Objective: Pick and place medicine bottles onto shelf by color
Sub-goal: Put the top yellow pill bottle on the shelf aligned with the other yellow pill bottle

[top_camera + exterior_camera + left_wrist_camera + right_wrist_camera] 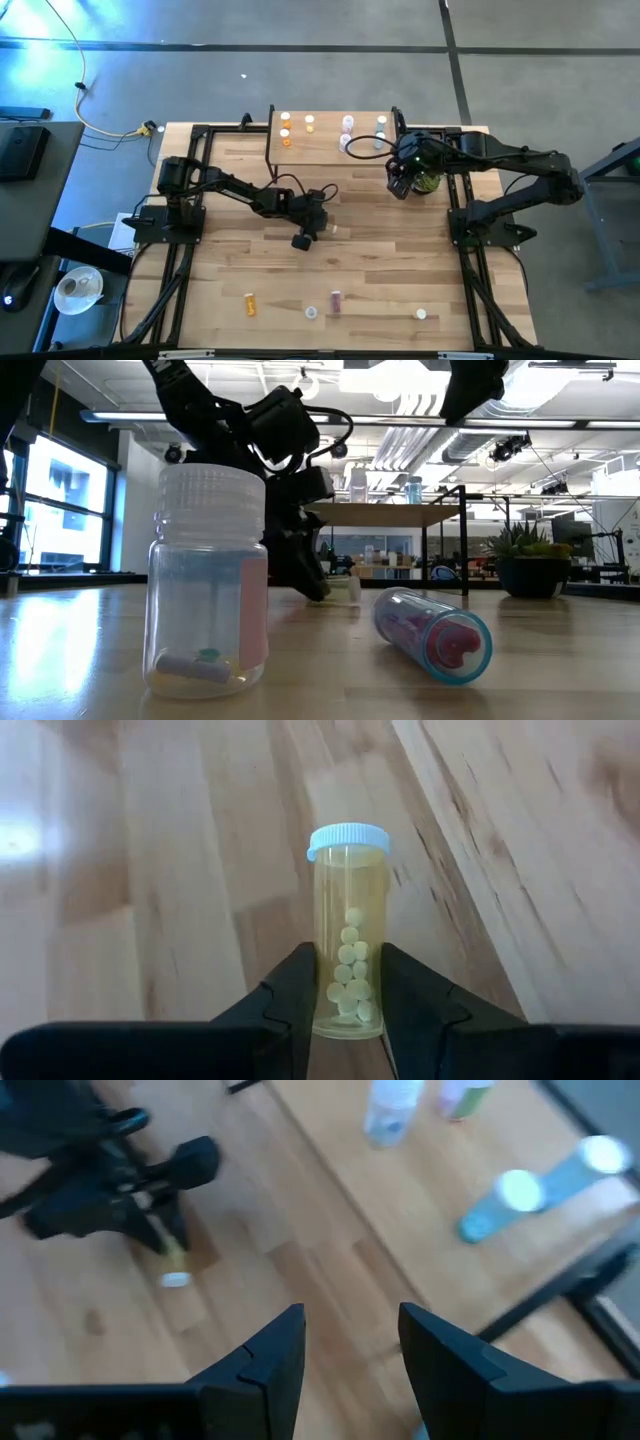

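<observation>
A yellowish medicine bottle (348, 890) with a pale cap and round pills inside lies on its side on the table's middle (331, 230), and my left gripper (347, 952) is shut on it. My right gripper (350, 1315) hangs open and empty, high over the right end of the shelf (330, 145) at the table's far edge. Orange (285, 130), purple (346, 130) and bluish (380, 132) bottles stand on their bases on the shelf top. Several more bottles lie near the front edge, among them an orange one (250, 303) and a purple one (336, 300). My left gripper pinches the bottle's lower body (348, 995), near its base end, between the two fingers (290, 985). The fingers slant down from the table's left and lie along the bottle. The bottle lies on the wood with its cap (348, 840) pointing away from the gripper.
A green potted plant (428, 182) stands by the shelf's right end, under the right arm. In the low view an upright clear bottle (207, 580) and a lying bluish one (432, 632) sit close to the front edge. Black frame rails (470, 260) run along both table sides.
</observation>
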Motion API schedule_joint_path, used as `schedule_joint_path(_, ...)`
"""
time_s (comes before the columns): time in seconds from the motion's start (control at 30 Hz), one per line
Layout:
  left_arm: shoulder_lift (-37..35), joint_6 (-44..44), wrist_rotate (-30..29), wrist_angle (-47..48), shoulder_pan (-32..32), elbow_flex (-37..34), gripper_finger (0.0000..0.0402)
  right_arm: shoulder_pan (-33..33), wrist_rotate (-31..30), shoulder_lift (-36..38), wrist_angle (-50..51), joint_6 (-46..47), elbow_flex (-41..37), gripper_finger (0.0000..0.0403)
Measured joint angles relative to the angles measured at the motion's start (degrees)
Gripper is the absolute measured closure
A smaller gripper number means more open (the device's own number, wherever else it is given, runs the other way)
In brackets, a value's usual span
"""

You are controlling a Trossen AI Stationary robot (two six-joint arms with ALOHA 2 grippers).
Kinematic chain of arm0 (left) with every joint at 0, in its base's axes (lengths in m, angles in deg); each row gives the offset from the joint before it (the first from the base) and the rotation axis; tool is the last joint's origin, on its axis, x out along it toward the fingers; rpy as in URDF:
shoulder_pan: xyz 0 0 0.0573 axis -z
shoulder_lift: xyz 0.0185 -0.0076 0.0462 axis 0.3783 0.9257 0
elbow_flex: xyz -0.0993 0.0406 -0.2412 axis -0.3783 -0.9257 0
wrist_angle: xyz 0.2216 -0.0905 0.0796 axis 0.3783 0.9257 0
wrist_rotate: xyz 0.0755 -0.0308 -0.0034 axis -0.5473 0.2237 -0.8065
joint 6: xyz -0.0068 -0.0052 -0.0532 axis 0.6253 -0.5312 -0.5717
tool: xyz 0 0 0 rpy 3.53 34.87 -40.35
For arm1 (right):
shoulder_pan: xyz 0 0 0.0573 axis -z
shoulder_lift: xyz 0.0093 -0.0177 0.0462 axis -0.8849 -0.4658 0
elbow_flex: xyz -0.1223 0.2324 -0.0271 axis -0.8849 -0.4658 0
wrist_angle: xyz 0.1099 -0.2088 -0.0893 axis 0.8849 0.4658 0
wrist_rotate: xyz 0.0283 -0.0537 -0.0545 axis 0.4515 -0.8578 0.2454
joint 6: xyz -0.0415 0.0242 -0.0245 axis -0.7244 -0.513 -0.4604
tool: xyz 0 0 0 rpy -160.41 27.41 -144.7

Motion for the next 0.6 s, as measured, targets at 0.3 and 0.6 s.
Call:
schedule_joint_path(0.3, -0.9, -2.1, 7.7, -6.9, 0.1, 0.0, 0.0315, 0.0, 10.2, 0.0, -3.4, -2.4, 0.0, 0.0249)
schedule_joint_path(0.6, -2.3, -8.7, 16.9, -17.0, 0.1, 0.0, 0.0314, 0.0, 19.4, 0.0, -11.7, -10.0, 0.0, 0.0249)
